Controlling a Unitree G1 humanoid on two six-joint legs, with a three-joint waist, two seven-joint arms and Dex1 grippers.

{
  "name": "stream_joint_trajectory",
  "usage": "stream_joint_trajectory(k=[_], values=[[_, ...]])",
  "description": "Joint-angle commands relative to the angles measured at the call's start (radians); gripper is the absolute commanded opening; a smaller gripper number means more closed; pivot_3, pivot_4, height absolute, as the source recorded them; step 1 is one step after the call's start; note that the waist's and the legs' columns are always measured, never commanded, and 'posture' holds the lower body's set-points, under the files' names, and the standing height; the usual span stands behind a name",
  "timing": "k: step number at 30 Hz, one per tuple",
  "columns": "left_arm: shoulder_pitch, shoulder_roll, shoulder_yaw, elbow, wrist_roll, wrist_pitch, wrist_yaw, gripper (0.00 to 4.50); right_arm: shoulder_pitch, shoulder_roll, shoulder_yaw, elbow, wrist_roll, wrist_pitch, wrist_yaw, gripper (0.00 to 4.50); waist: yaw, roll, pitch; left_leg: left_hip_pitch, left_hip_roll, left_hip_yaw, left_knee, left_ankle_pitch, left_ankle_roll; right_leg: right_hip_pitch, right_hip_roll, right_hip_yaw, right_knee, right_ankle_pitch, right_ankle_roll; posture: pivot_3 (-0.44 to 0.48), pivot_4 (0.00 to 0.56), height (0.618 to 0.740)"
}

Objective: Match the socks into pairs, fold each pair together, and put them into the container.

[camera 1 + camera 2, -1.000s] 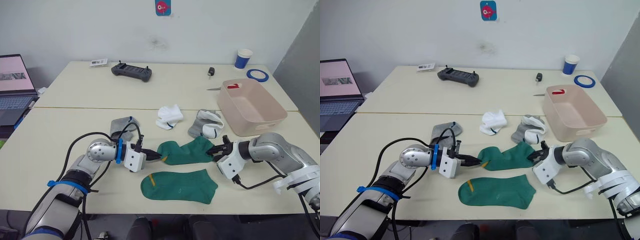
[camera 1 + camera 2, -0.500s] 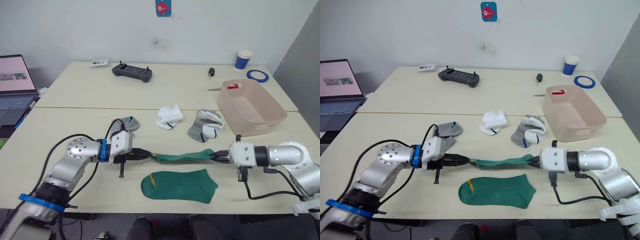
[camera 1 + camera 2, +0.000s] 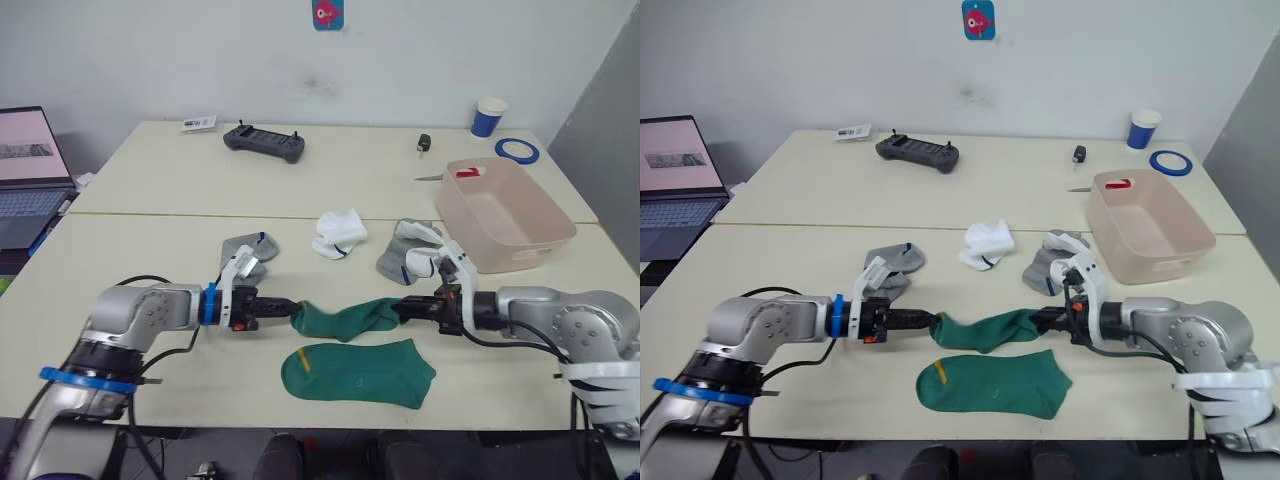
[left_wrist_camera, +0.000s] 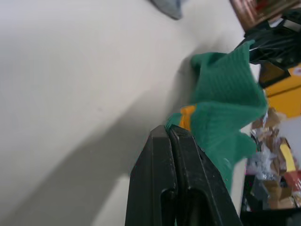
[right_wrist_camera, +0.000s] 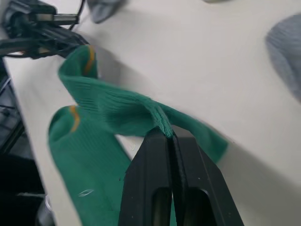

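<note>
Two pale tables stand side by side against a white wall. Near the bottom middle of the frame, the left gripper (image 3: 287, 304) pinches 1 end of a green sock (image 3: 345, 319), and the right gripper (image 3: 400, 307) pinches the other end.

Half a second ago this sock was pulled tight like a rope between them. Now the 2 grippers have come closer together, so the sock hangs loose and sags in the middle. It sits just above the other green sock (image 3: 358, 373), which lies flat near the table's front edge. That looks like the robot is holding the first sock up off the table to make a pair.

A grey sock (image 3: 247, 250), a white sock (image 3: 337, 233) and a grey and white bunch (image 3: 412, 252) wait in the middle. The pink container (image 3: 555, 234) sits at the right with no socks in it, so no pair is done yet.
</note>
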Motion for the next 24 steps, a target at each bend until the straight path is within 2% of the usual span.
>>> stream_joint_trajectory(k=[1,5,10,16,24], values=[[-0.054,-0.05,0.038,0.072,0.077,-0.048,0.064,0.0,-0.029,0.01,0.012,0.046,-0.1,-0.021,-0.039,0.06,0.001,0.0,0.0,0.0,0.0,0.0,0.0,0.0,0.0,0.0,0.0,0.0,-0.001,0.0,0.0,0.0,0.15,0.74],[-0.065,-0.078,0.019,0.095,0.152,-0.099,0.068,0.0,-0.04,0.011,0.041,0.071,-0.182,-0.054,-0.024,0.06,-0.002,0.0,0.0,0.0,0.0,0.0,-0.001,0.0,0.0,0.0,0.0,0.0,-0.001,0.0,0.0,0.0,0.15,0.74],[-0.051,-0.068,-0.005,0.083,0.221,-0.148,0.02,0.0,-0.053,-0.026,0.094,0.073,-0.254,-0.104,0.068,0.06,-0.003,0.0,0.0,0.001,0.0,0.0,-0.001,0.0,0.0,0.0,0.0,0.0,-0.001,0.0,0.0,0.0,0.15,0.74],[-0.022,-0.039,0.009,0.003,0.213,-0.118,-0.052,0.0,-0.055,-0.052,0.097,0.003,-0.193,-0.035,0.202,0.06,-0.005,0.0,0.0,0.001,0.0,0.0,-0.001,0.0,0.0,0.0,0.0,0.0,-0.001,0.0,0.0,0.0,0.15,0.74],[0.043,0.055,0.05,-0.096,0.183,-0.06,-0.117,0.0,-0.064,-0.041,0.107,-0.037,-0.197,-0.003,0.231,0.06,-0.005,0.0,0.0,0.0,0.001,0.0,-0.001,0.0,0.0,0.0,0.0,0.0,-0.001,0.0,0.0,0.0,0.15,0.74]])
